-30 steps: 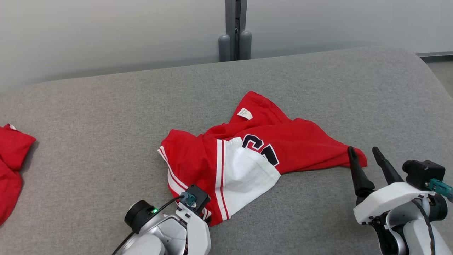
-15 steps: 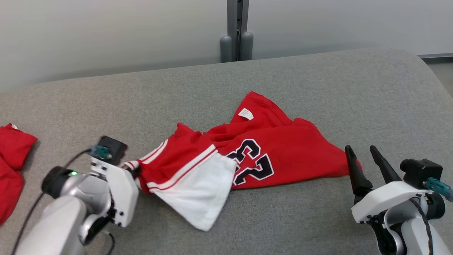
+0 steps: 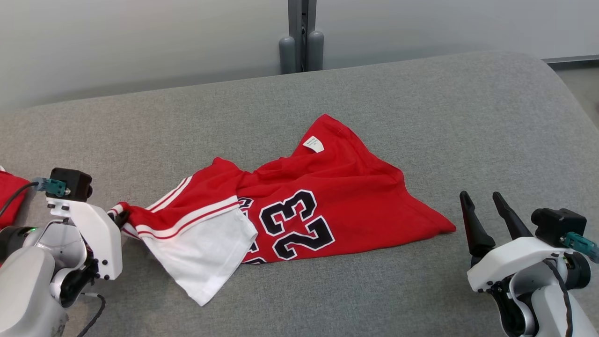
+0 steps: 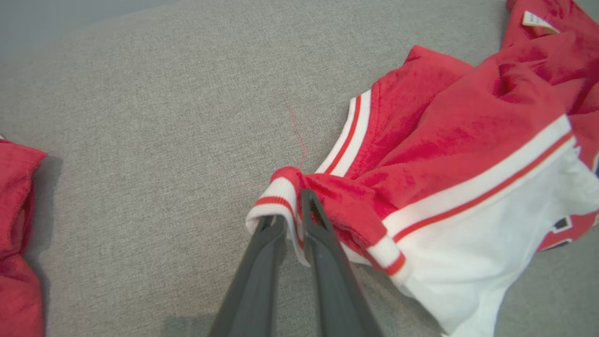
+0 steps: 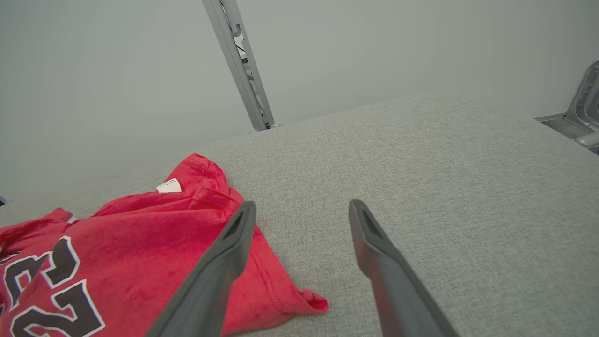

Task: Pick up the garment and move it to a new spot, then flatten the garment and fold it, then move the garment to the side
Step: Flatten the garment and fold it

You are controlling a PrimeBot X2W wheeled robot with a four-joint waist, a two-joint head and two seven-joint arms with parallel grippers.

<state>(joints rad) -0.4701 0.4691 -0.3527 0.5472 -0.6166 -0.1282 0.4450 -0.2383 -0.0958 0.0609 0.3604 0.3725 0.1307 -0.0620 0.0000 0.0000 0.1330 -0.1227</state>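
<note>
Lying crumpled mid-frame in head view, jersey (image 3: 355, 187) is red with "23" facing up, a white panel at its lower left and a tag (image 3: 313, 144) near its top. Left gripper (image 3: 122, 216) at the frame's left is clenched on the jersey's striped hem (image 4: 281, 187), which wraps over the fingertips in the left wrist view. Right gripper (image 3: 479, 199) at lower right is released, fingers spread, just beside the jersey's right tip, apart. Grey pad (image 3: 444, 103) lies underneath. Red cloth (image 3: 7, 196) sits at far left edge. Post (image 3: 302, 37) stands top centre.
</note>
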